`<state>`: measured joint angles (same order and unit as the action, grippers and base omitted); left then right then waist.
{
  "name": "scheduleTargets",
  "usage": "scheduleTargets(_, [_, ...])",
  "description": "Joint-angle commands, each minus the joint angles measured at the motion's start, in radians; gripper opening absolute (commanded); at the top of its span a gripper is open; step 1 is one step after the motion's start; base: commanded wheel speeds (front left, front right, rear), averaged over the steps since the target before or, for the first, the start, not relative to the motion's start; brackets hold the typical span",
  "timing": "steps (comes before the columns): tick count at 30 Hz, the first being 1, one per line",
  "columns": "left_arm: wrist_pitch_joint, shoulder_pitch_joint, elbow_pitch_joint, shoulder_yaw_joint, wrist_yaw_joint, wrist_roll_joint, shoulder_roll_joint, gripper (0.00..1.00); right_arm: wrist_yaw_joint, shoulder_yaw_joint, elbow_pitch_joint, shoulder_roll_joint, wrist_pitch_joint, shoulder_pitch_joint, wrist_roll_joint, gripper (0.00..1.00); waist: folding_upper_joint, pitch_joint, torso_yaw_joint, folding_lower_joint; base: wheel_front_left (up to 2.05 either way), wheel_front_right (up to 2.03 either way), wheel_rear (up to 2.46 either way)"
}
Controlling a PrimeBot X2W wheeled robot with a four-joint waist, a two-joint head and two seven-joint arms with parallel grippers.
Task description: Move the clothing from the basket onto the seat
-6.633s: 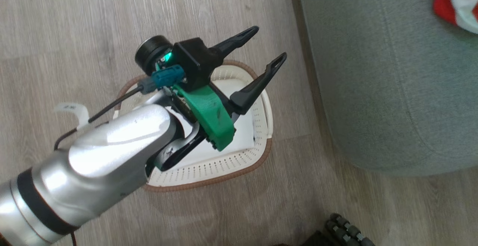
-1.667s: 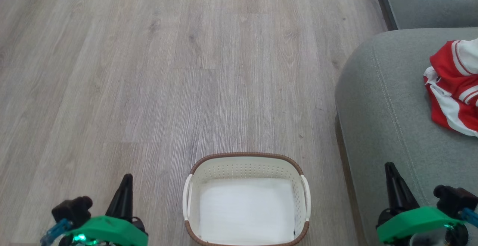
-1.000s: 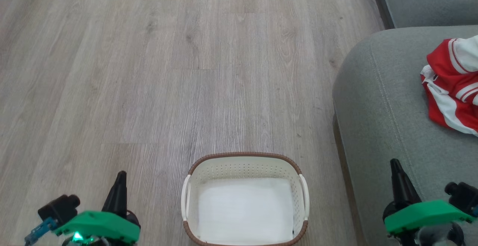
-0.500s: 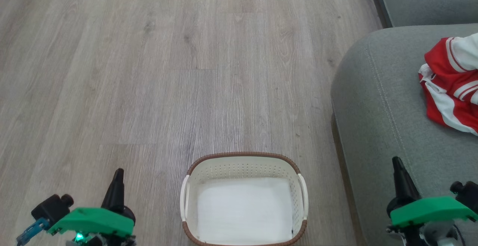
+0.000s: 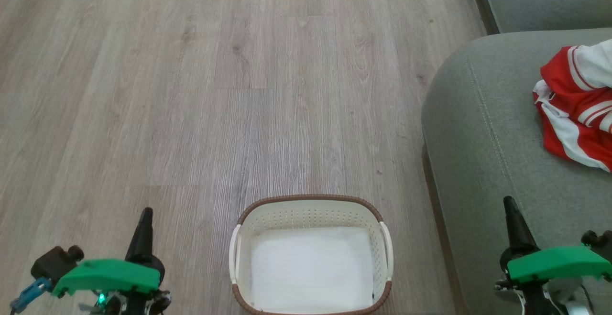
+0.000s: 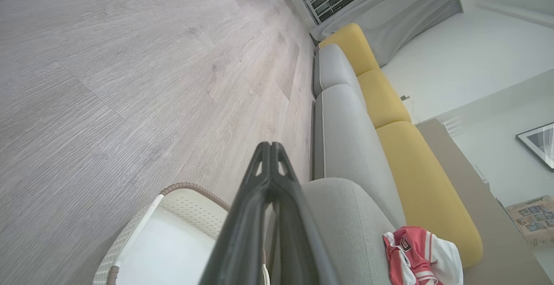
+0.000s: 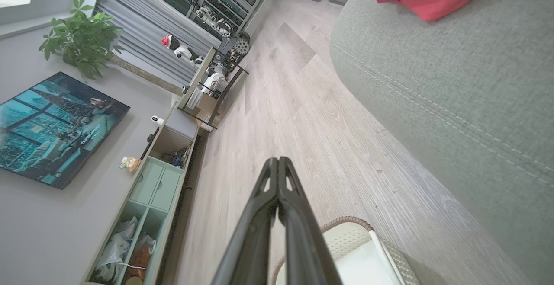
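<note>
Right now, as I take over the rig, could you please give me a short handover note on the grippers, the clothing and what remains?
Left gripper: shut, holding nothing, low to the left of the basket.
Right gripper: shut, holding nothing, low at the right, by the seat.
Things: the basket stands on the floor beside the seat, its white bottom bare. The clothing lies bunched on the seat.
Done: no clothing is in the basket yet.
Left: putting the clothing in the basket. Also check the basket's near edge, which the head view barely shows.
</note>
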<state>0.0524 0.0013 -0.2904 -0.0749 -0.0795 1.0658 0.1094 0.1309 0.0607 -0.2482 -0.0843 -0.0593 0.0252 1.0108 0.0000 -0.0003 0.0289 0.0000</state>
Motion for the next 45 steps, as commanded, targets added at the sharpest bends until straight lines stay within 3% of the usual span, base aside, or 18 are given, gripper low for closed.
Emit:
scheduleTargets(1, [-0.009, -0.054, 0.036, 0.04, -0.007, 0.028, 0.0, 0.0, 0.0, -0.002, 0.027, 0.0, 0.011, -0.058, 0.03, 0.0, 0.0, 0.0, -0.001, 0.0, 0.0, 0.0, 0.0])
scheduleTargets(45, [-0.136, -0.099, 0.043, 0.161, -0.043, 0.442, -0.048, 0.0, 0.0, 0.04, 0.008, 0.025, 0.139, -0.118, 0.49, 0.0, 0.0, 0.003, -0.023, 0.0, 0.0, 0.0, 0.0])
